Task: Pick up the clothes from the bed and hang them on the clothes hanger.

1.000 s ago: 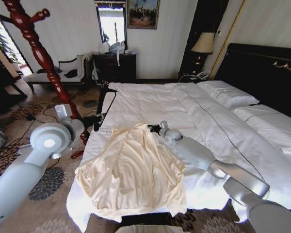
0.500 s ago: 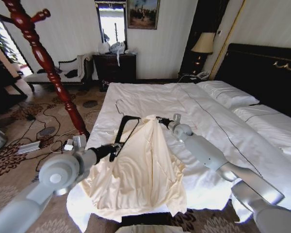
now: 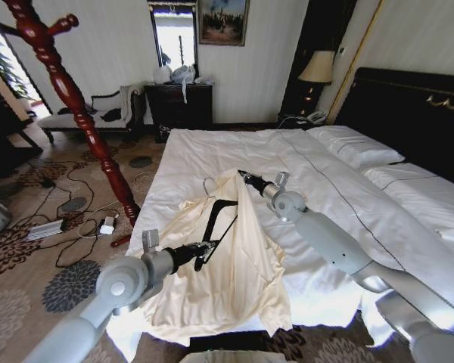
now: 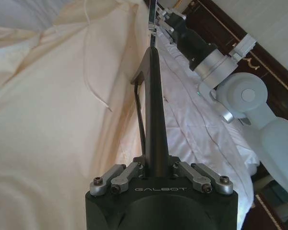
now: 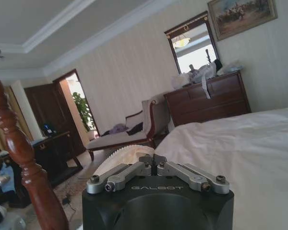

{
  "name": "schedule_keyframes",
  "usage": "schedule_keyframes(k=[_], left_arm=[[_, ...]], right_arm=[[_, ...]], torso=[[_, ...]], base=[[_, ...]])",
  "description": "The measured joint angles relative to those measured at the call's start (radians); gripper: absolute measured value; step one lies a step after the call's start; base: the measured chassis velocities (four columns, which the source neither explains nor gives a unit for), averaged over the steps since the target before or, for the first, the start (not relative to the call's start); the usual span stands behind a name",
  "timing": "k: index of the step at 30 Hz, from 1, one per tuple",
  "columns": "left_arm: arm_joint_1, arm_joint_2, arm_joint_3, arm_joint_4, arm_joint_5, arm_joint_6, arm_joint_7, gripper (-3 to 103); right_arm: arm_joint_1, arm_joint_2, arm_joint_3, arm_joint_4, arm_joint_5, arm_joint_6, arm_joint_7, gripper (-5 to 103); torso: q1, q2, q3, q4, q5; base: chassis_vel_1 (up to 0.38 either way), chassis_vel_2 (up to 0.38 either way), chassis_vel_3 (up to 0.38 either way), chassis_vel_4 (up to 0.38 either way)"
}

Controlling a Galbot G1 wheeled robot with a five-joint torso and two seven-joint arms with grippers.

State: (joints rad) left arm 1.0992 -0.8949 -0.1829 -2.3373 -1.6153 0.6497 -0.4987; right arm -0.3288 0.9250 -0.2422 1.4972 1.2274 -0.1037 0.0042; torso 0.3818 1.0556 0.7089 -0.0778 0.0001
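Observation:
The cream-yellow clothes (image 3: 227, 283) lie wrinkled on the near corner of the bed (image 3: 234, 147), with the collar pulled up into a peak. My right gripper (image 3: 244, 177) is shut on that collar; in the right wrist view the cream fabric (image 5: 127, 153) sticks out from between its closed fingers (image 5: 152, 159). My left gripper (image 3: 203, 251) is shut on one end of the black clothes hanger (image 3: 221, 218), whose wire hook (image 3: 208, 184) points away from me. The hanger (image 4: 153, 96) sits against the lifted clothes (image 4: 53, 120), just below the raised collar.
A red turned-wood coat stand (image 3: 68, 91) rises left of the bed, also close in the right wrist view as a post (image 5: 19, 158). Cables and a power strip (image 3: 49, 227) lie on the patterned carpet. A dresser (image 3: 178, 102) and chaise (image 3: 91, 110) stand along the far wall.
My left arm has swung in from the left and brought the hanger right and lower, against the garment. My right gripper has lifted the collar off the bed.

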Motion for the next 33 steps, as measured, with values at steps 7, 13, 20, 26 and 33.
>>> schedule_keyframes(k=[7,13,20,26,33], left_arm=[[-0.052,-0.072,-0.007,0.088,0.029,-0.018,0.041,20],[-0.096,-0.113,-0.035,0.147,0.034,-0.031,0.076,20],[-0.139,-0.155,-0.039,0.192,0.062,-0.036,0.107,20],[-0.152,-0.144,-0.039,0.183,0.083,-0.037,0.120,20],[-0.169,-0.124,-0.042,0.185,0.107,-0.044,0.129,20]], right_arm=[[-0.040,-0.023,0.022,0.134,0.051,0.046,0.000,1],[-0.113,-0.072,0.055,0.268,0.080,0.073,0.013,1],[-0.221,-0.146,0.117,0.409,0.066,0.060,0.038,15],[-0.252,-0.172,0.124,0.448,0.016,0.027,0.061,37],[-0.271,-0.190,0.131,0.484,0.007,0.024,0.038,61]], torso=[[0.000,0.000,0.000,0.0000,-0.0002],[0.000,0.000,0.000,-0.0001,-0.0001],[0.000,0.000,0.000,-0.0002,0.0000],[0.000,0.000,0.000,0.0000,0.0000],[0.000,0.000,0.000,0.0000,-0.0001]], base=[[0.000,0.000,0.000,0.000],[0.000,0.000,0.000,0.000],[0.000,0.000,0.000,0.000],[0.000,0.000,0.000,0.000],[0.000,0.000,0.000,0.000]])
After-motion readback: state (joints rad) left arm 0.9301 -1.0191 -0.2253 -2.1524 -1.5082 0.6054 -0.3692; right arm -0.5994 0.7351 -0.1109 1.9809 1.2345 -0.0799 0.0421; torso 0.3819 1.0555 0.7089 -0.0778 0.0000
